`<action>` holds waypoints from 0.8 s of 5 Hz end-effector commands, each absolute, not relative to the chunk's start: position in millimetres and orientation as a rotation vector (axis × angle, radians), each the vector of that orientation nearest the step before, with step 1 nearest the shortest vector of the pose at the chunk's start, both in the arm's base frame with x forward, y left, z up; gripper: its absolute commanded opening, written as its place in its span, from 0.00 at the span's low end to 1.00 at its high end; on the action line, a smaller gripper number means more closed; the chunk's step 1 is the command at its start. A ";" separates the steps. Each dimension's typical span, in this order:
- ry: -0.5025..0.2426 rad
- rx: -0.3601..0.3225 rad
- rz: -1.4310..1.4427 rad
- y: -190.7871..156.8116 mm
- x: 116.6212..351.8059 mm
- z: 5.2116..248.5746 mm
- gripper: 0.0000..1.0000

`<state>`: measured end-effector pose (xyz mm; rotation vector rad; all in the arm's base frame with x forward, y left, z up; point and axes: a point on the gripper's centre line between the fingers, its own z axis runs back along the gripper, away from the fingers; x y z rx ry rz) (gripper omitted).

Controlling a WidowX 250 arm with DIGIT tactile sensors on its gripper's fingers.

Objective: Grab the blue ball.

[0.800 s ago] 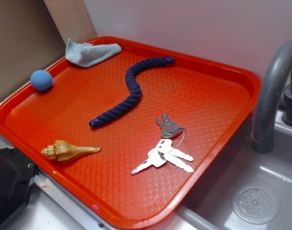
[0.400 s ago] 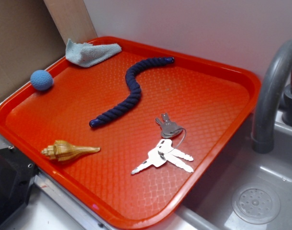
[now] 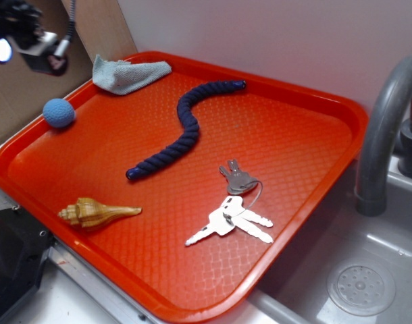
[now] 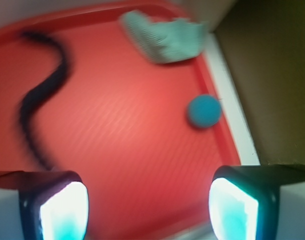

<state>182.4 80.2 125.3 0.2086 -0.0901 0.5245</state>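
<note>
Red textured plastic tray (image 3: pixel 287 142) beside a grey sink; gripper (image 4: pixel 147 200) spread wide, empty.
Ahead and right of it sat the small fuzzy light-blue ball (image 4: pixel 204 111), likely soft, light; pinch across its middle.

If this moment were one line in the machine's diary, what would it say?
phase: approach | target: small fuzzy light-blue ball at red plastic tray edge, untouched | gripper: open, above tray, empty

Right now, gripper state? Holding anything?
Gripper: open and holding nothing, fingers spread wide in the wrist view, up above the tray and apart from the blue ball.
</note>
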 end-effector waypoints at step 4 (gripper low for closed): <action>-0.099 0.318 0.818 160.6 171.1 47.5 1.00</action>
